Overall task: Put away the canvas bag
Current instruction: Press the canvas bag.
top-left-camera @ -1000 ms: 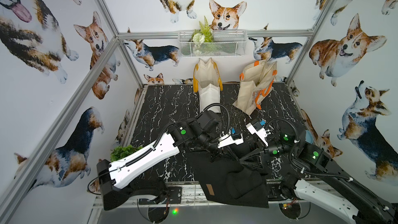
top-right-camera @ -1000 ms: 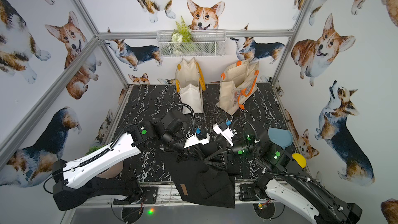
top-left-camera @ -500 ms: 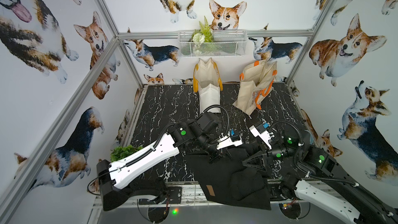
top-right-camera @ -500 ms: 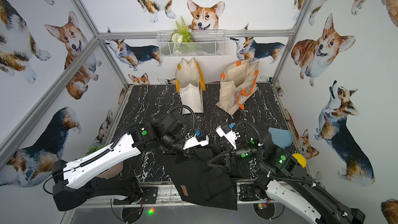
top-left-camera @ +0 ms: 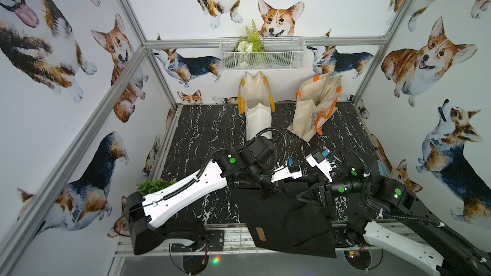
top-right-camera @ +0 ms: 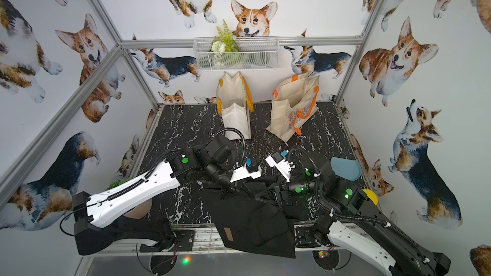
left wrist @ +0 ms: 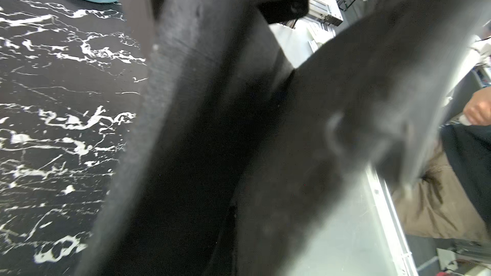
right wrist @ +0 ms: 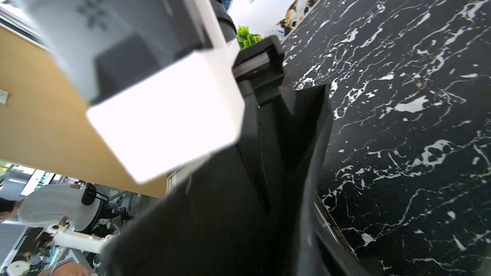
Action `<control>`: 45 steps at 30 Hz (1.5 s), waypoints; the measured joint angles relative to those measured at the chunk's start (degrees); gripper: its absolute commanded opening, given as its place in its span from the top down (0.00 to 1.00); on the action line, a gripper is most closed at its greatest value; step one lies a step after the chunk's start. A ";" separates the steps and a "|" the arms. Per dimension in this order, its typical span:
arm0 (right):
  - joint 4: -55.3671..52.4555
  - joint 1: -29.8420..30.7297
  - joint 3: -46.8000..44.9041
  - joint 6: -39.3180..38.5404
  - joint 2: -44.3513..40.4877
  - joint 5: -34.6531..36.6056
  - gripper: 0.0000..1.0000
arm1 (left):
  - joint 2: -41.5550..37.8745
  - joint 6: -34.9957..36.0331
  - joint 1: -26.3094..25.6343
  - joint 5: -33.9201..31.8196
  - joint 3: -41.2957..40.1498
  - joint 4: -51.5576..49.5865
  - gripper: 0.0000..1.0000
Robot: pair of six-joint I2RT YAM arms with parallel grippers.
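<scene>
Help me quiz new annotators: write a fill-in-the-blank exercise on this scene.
The left claw is shut on a bag coloured ____.
The cream bag beside the orange-handled bag has ____ handles.
The wire basket on the back wall holds a green ____.
Missing words: black; yellow; plant.

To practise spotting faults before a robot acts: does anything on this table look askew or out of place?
Yes. The black bag lies crumpled and hangs over the table's front edge, so it could slip off. At the back, the orange-handled tote leans askew, unlike the yellow-handled tote beside it.
</scene>
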 measured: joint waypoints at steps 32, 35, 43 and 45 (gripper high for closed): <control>-24.06 3.80 18.01 -11.15 5.77 5.49 1.00 | -9.77 -11.69 3.34 11.26 3.19 6.99 0.53; -25.35 3.80 19.96 -11.89 7.41 2.84 1.00 | -8.81 -15.47 3.34 13.53 3.19 10.78 0.52; -26.40 3.89 26.12 -12.98 16.35 -6.01 1.00 | -6.99 -24.06 3.34 18.60 3.23 18.32 0.51; -26.73 4.00 27.91 -13.60 18.16 -7.50 1.00 | -7.34 -24.50 3.34 18.60 3.23 18.29 0.51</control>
